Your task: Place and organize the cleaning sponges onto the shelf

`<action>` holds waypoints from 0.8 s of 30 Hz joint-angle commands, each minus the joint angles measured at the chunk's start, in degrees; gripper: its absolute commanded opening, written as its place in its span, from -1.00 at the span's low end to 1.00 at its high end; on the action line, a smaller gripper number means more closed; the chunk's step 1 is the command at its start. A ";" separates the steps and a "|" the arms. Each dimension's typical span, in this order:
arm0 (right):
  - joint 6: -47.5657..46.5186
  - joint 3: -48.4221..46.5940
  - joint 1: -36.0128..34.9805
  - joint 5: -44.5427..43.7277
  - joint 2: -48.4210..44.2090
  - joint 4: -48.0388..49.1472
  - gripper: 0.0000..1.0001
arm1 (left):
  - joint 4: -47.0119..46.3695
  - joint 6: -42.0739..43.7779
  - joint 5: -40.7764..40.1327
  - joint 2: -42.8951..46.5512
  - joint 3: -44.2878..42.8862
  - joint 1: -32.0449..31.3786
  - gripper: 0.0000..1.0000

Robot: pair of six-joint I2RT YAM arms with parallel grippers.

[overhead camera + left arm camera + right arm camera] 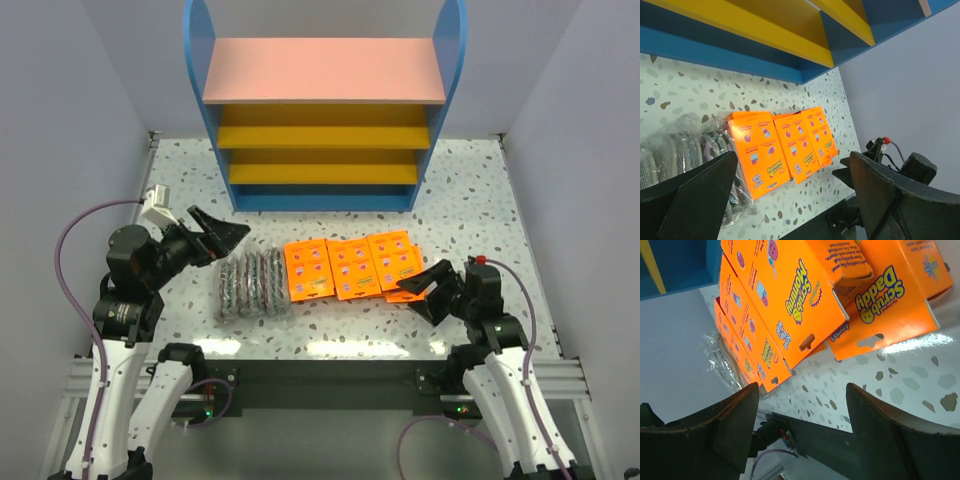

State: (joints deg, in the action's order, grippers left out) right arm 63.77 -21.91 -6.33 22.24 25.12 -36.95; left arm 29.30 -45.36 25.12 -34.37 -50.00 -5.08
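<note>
The shelf [325, 70] stands at the back of the table with blue sides, a pink top board and two yellow lower boards, all bare. Clear bags of dark grey scrub pads [250, 284] lie at centre left. Orange packets [350, 266] lie in a row to their right; they also show in the left wrist view [785, 145] and in the right wrist view [795, 295]. My left gripper [222, 236] is open and empty, just left of and above the bags. My right gripper [425, 291] is open and empty at the near right edge of the packets.
The speckled table [470, 190] is walled by grey panels left and right. A black frame rail [330, 370] runs along the near edge between the arm bases.
</note>
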 commanded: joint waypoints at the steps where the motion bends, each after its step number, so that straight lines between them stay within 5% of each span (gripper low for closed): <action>1: 3.04 1.08 0.09 0.09 4.48 13.39 0.47 | 1.28 1.59 -0.42 0.36 -0.72 -0.37 1.00; 8: 2.15 2.13 0.09 -1.76 13.01 19.89 0.36 | 3.13 2.21 -0.69 0.97 -0.36 -0.37 1.00; 13: 2.85 3.01 0.09 -3.34 13.99 20.26 -0.07 | 4.01 2.82 -0.86 1.23 -1.15 -0.37 1.00; 19: 3.11 3.37 0.09 -5.45 10.04 15.77 -0.94 | 5.24 3.18 -1.39 2.03 -1.16 -0.37 1.00; 24: 4.70 1.00 0.09 -5.28 6.53 13.66 -1.00 | 5.24 3.09 -0.96 2.29 -1.07 -0.37 1.00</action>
State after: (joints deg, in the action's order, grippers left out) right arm 67.16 -18.90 -6.33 18.41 33.52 -21.37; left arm 34.13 -43.68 23.79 -32.56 -50.00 -5.08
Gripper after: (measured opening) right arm 0.012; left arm 0.997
